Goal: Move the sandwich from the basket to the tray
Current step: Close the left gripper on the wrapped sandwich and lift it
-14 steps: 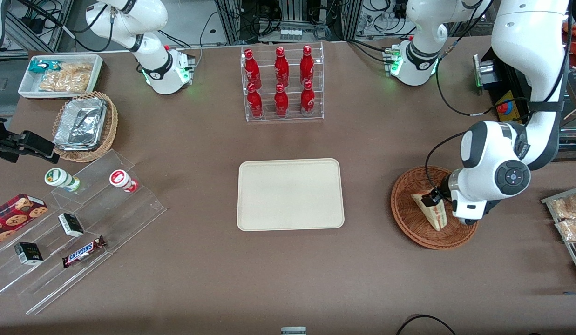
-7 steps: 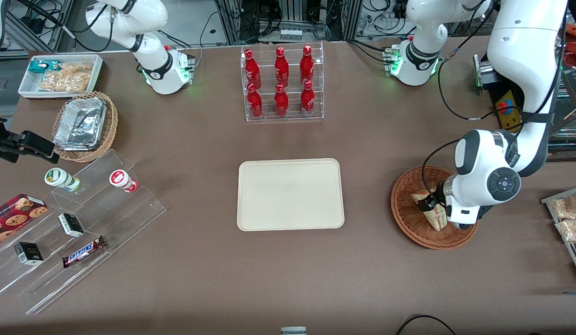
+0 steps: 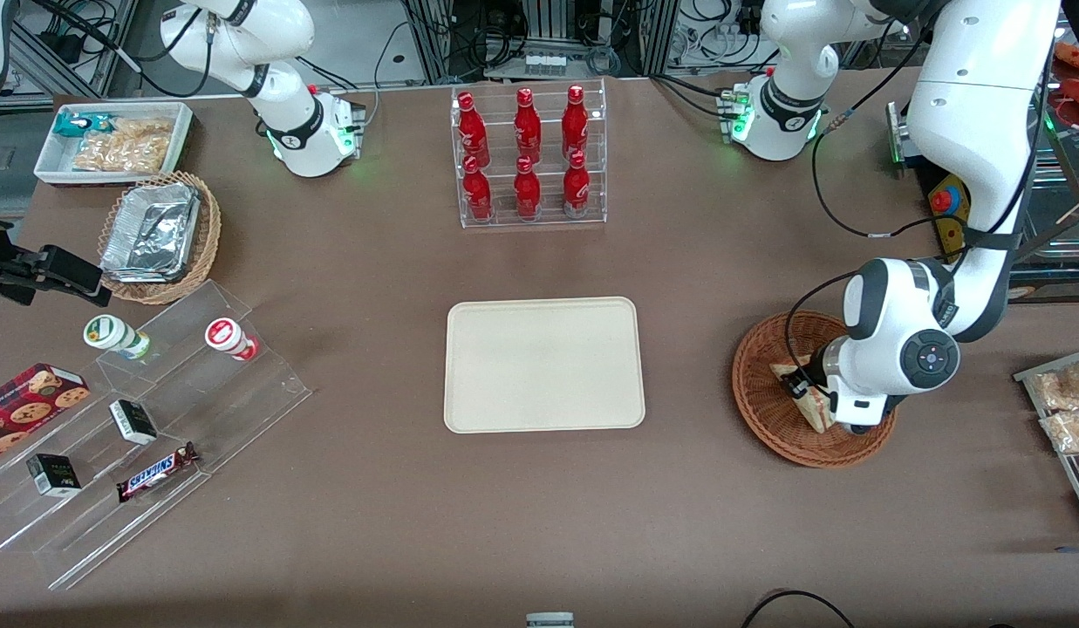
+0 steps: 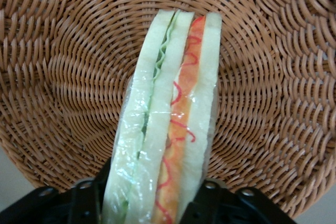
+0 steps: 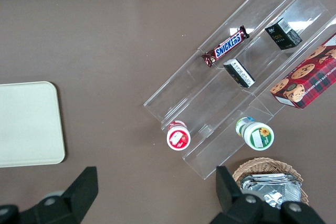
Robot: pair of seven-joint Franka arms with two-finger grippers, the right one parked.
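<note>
The task is at its early part; the sandwich (image 4: 165, 124) lies in the basket (image 4: 63, 77) and nothing is on the tray (image 3: 543, 364) yet, so the lift, the carry and the setting down are all left to do; the gripper (image 4: 152, 203) is low over the basket and the wedge stands between its two fingers (image 4: 86, 203), one at each bread face; they seem to touch the wrap, but whether they press it firmly I cannot tell; the tray lies well apart from the basket, toward the parked arm's end of the table (image 3: 373, 523).
</note>
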